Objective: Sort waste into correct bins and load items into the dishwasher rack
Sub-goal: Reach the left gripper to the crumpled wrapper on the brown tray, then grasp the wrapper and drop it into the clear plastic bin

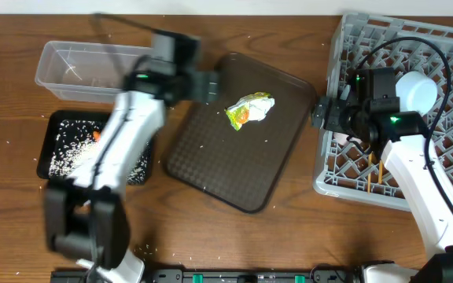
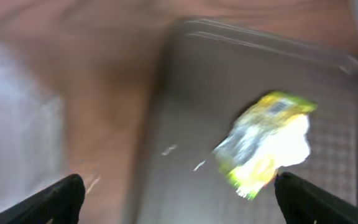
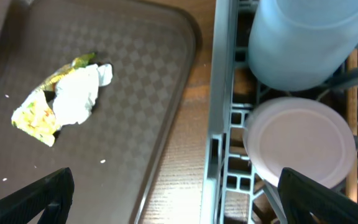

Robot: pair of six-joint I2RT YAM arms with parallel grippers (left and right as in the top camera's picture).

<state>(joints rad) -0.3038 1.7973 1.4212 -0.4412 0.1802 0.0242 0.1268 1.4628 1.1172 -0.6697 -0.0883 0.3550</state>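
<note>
**Wrapper on the brown tray, both sets of fingers spread and empty**

The crumpled yellow-green-and-white wrapper (image 1: 250,110) is seen lying on the dark brown serving tray (image 1: 211,169), towards its far half, with nothing touching it. A few pale crumbs are scattered over the tray around it.

The left fingers (image 2: 55,199) are held above the far-left corner of that tray, just beside the clear tub (image 1: 85,71). In the left wrist view – which is heavily blurred – they are spread wide apart and nothing is held between them; the wrapper is seen ahead of them, nearer the right-hand finger.

The right fingers (image 3: 36,199) are likewise spread wide and empty. They are placed over the gap between the brown tray and the left wall of the dishwasher rack (image 1: 330,102), above a strip of bare desk (image 3: 191,168).

Inside the rack, close to that wall, a light blue cup (image 3: 309,37) and a pale pink cup (image 3: 300,140) are seen side by side, both upside down. A wooden chopstick (image 3: 352,124) is laid along the lattice just beyond them – its full length is cut off by the picture's edge. From overhead, thin wooden sticks (image 1: 372,174) are seen near the rack's front edge.

The black tray (image 1: 61,149) is set in front of the clear tub. White crumbs are strewn across it, and a small orange piece (image 1: 97,135) lies in it, partly hidden by the left arm.
</note>
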